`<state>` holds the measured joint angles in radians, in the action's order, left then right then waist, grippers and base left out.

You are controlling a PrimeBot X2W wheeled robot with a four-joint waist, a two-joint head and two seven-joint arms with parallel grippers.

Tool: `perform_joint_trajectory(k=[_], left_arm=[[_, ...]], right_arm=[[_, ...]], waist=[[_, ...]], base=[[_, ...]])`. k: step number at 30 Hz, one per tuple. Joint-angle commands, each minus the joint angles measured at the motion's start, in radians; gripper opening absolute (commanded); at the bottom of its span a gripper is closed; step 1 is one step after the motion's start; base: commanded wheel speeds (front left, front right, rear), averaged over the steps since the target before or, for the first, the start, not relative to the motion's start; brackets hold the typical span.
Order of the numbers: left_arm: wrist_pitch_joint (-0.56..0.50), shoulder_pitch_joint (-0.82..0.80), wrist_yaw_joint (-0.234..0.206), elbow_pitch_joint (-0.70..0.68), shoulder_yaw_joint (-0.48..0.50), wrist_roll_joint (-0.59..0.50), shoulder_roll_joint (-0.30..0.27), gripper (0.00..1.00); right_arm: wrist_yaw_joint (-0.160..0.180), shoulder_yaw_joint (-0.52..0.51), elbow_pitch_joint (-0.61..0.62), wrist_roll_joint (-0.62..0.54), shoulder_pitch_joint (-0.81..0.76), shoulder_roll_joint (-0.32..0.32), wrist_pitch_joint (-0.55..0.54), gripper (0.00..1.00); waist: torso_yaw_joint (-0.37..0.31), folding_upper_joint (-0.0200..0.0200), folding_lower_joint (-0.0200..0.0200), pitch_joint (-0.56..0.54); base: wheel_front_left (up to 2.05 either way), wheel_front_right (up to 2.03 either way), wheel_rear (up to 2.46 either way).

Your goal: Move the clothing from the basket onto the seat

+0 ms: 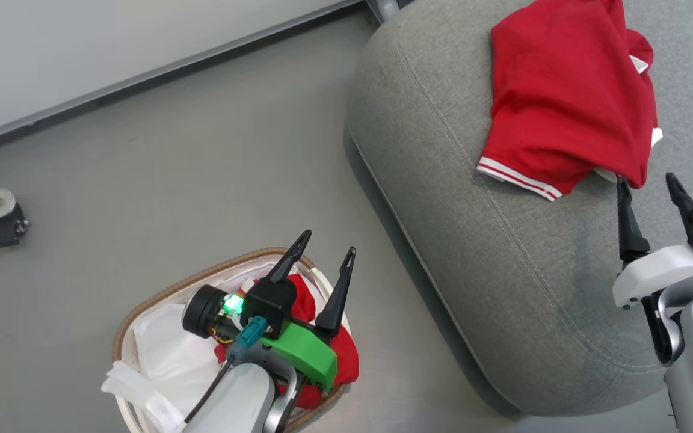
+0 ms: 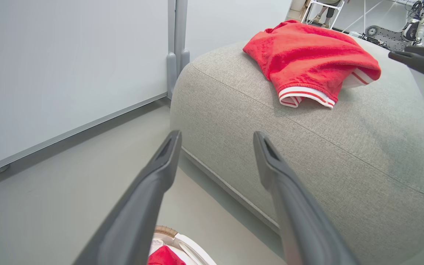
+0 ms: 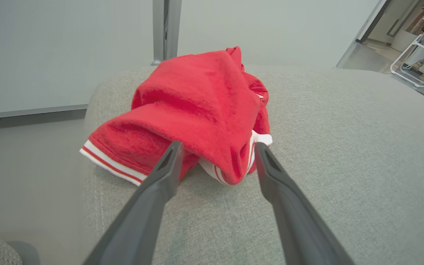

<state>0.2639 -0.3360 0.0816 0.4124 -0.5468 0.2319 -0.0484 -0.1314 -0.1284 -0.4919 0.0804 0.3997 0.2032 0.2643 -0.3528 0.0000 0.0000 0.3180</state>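
One red garment [image 1: 569,96] lay in a heap on the seat [image 1: 503,270], toward its far side. A second red garment [image 1: 348,361] sat crumpled in the basket [image 1: 160,293], on the floor [image 1: 202,180] near the seat's rounded corner.

My left gripper [image 1: 329,240] hung over the basket with its fingers apart and nothing between them. My right gripper [image 1: 646,178] was also spread and empty, with its tips just beside the near edge of the garment on the seat.

I judged the step in hand to be the pick from the basket. To do it well I would lower the left gripper onto a thick red fold, well away from the white lining sheet [image 1: 166,349], so the sheet did not come up with it. I would then lift clear of the woven rim before swinging toward bare cushion.

The garment on the seat ran lengthwise away from me, with its red-and-white striped hem pointing back toward the seat's front edge and the basket side. The one in the basket was too bunched and too hidden by my arm to show any clear long axis.
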Motion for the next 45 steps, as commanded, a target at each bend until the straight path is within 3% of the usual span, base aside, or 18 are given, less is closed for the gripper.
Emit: perform_joint_trajectory(k=[1, 12, 24, 34, 45], left_arm=[[0.001, 0.019, -0.005, -0.006, 0.008, 0.005, -0.004, 1.0], [0.001, 0.063, -0.061, -0.012, 0.112, 0.02, -0.004, 1.0], [0.001, 0.154, -0.097, -0.002, 0.299, 0.006, -0.004, 1.0], [0.001, 0.251, -0.11, -0.008, 0.401, 0.014, -0.004, 1.0], [0.001, 0.314, -0.118, -0.014, 0.405, 0.042, -0.004, 1.0]], right_arm=[[0.001, 0.015, 0.01, 0.009, -0.013, 0.005, 0.0, 1.0], [0.001, 0.134, 0.107, 0.053, -0.033, -0.05, 0.0, 1.0], [0.001, 0.169, 0.116, 0.072, -0.092, -0.098, 0.0, 1.0], [0.001, 0.171, 0.102, 0.067, -0.164, -0.13, 0.0, 1.0], [0.001, 0.187, 0.092, 0.067, -0.221, -0.14, 0.0, 1.0]], waist=[[0.042, 0.0, 0.0, -0.06], [0.166, 0.0, 0.0, -0.129], [0.273, 0.0, 0.0, -0.195], [0.301, 0.0, 0.0, -0.254], [0.302, 0.0, 0.0, -0.28]], base=[[0.0, 0.0, 0.0], [0.0, 0.0, 0.0], [0.0, 0.0, 0.0], [0.0, 0.0, 0.0], [0.0, 0.0, 0.0]])
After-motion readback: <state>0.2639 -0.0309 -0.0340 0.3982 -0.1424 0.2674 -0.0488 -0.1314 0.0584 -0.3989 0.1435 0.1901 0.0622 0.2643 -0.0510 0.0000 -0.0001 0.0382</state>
